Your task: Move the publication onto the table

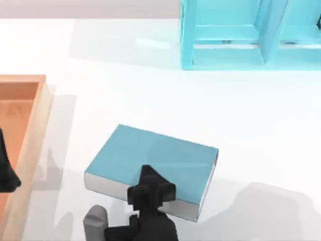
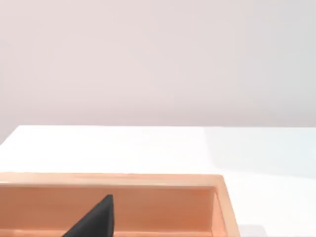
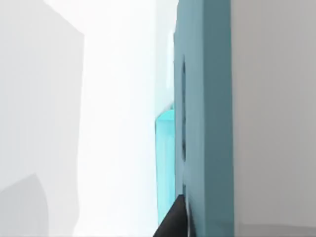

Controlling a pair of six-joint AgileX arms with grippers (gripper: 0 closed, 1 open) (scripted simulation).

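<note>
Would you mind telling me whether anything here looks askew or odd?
Only the book stands out: it sits skewed to the table edges, with the right tool at its near page edge. The tray and shelf look undisturbed, and the left tool hangs over the tray.

Open white table [image 1: 165,95] runs bare between the cyan shelf [image 1: 225,45] at the far edge and the publication [image 1: 150,160] near the front. Right side of the table is open too. Wooden tray [image 1: 35,130] with raised rim blocks the left edge; a bare strip separates tray and publication. Right gripper [image 1: 150,188] sits over the publication's near edge, left gripper [image 1: 6,173] over the tray.
</note>
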